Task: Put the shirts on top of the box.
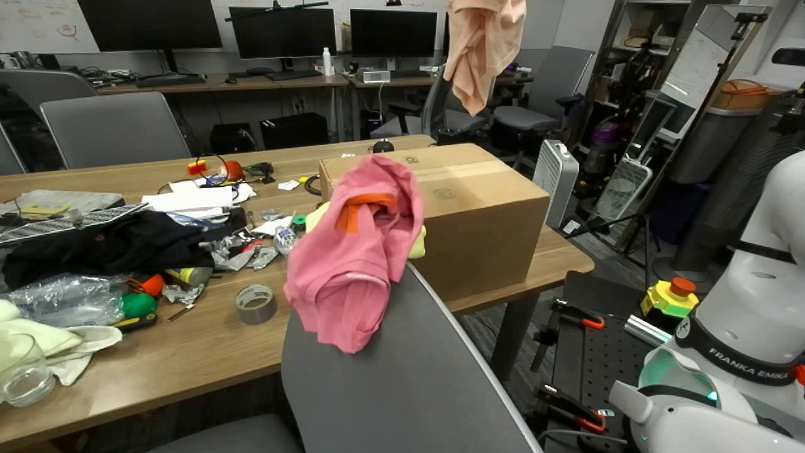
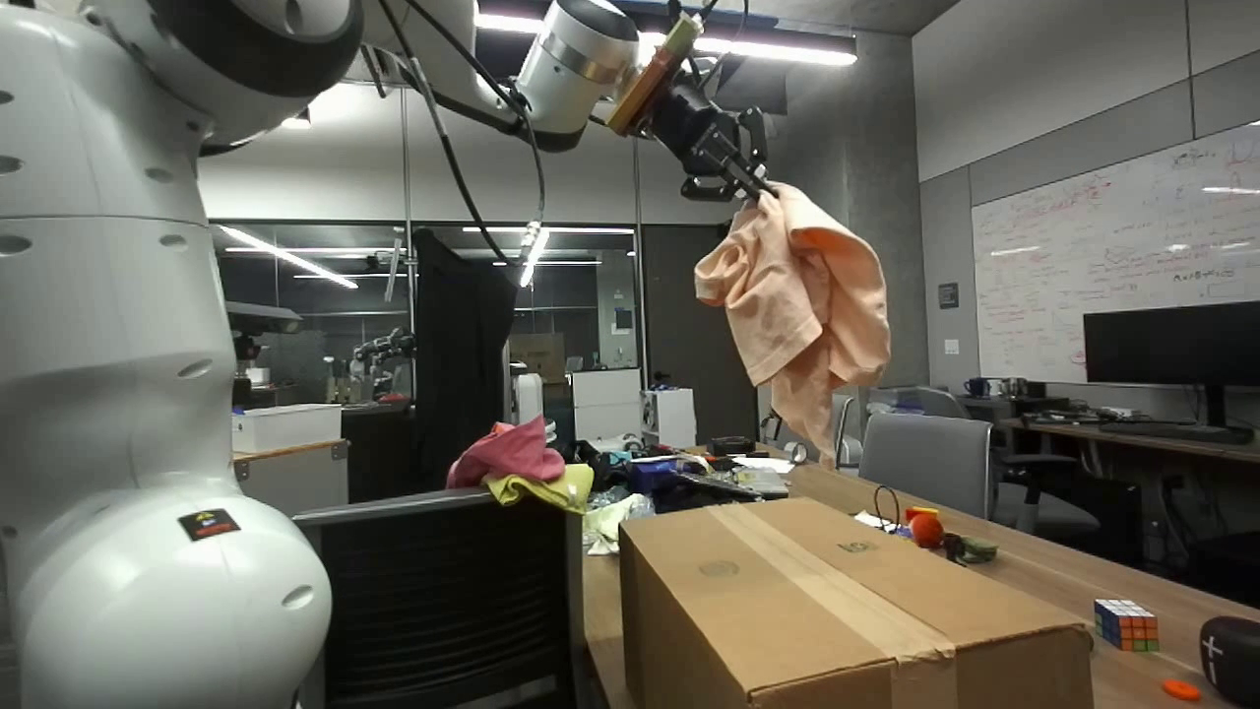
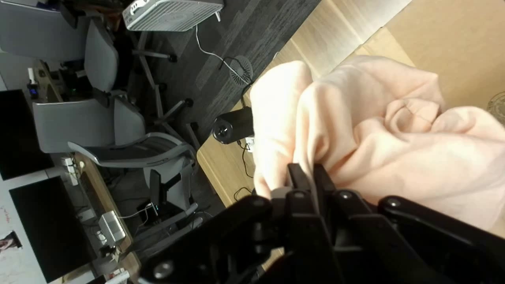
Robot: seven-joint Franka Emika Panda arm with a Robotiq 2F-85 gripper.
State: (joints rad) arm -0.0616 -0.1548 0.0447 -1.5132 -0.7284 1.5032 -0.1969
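Observation:
High in the air, my gripper [image 2: 764,187] is shut on the upper part of the peach shirt [image 2: 802,295], whose folds hang loose beneath the fingers. In the wrist view the cloth of this peach shirt [image 3: 367,126] runs between the fingertips and covers part of the cardboard box [image 3: 453,35]. The shirt's hem hangs above the level of the closed box [image 1: 478,245], with air between them. A pink shirt [image 1: 343,277] is draped over a grey chair back [image 1: 402,384] beside the box. Partly hidden beneath it lies the yellow-green shirt [image 2: 551,487].
The wooden table [image 1: 251,371] carries clutter: black cloth [image 1: 113,251], a tape roll [image 1: 256,304], pale green cloth [image 1: 38,333] and a glass [image 1: 25,371]. Near the box stand a Rubik's cube [image 2: 1126,625] and a black speaker [image 2: 1230,660]. The chair back rises between arm base and table.

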